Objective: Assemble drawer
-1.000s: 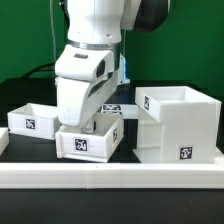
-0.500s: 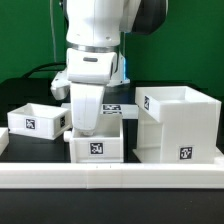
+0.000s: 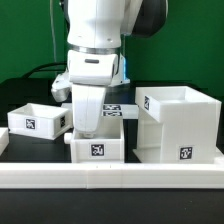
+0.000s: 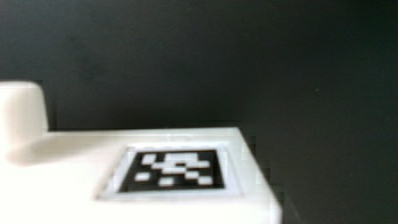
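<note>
The drawer parts stand in the exterior view: the large open housing (image 3: 180, 125) on the right, one small tray (image 3: 35, 121) on the left, and a second small tray (image 3: 97, 146) in the middle by the housing. My gripper (image 3: 86, 128) reaches down from above onto the middle tray's rear left wall, and its fingertips are hidden behind the rim. It appears shut on that wall. The tray sits square and level, with its tag facing front. The wrist view shows the tray's tagged white face (image 4: 175, 170), blurred and very close.
A long white border wall (image 3: 110, 177) runs along the front. The marker board (image 3: 116, 108) lies behind the trays. The table is black. The space between the left tray and the middle one is in plain view.
One second ago the middle tray was turned at an angle under the gripper. It then swung square, with its tag facing front, and has stayed still for the last half second.
</note>
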Controlling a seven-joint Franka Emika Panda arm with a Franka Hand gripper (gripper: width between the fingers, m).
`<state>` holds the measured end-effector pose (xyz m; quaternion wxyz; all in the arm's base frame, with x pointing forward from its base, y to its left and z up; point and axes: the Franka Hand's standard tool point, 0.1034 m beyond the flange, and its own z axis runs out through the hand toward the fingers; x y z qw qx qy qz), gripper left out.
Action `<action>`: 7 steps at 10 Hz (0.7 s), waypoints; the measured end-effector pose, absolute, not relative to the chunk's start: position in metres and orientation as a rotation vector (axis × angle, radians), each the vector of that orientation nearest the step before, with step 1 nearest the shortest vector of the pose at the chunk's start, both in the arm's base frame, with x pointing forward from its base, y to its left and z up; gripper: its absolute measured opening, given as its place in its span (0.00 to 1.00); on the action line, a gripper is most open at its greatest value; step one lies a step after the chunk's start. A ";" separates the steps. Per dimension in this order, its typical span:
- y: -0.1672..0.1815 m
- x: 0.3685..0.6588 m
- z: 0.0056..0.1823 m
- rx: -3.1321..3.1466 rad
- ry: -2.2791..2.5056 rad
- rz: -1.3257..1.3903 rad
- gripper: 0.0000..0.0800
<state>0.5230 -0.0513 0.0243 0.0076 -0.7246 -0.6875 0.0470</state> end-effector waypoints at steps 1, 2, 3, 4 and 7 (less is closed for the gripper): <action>-0.047 0.528 0.023 -2.243 -2.200 0.132 0.05; -0.041 0.532 0.022 -2.220 -2.252 0.117 0.05; -0.038 0.533 0.022 -2.212 -2.264 0.117 0.05; -0.042 0.532 0.022 -2.222 -2.254 0.116 0.05; -0.044 0.533 0.020 -2.218 -2.271 0.106 0.05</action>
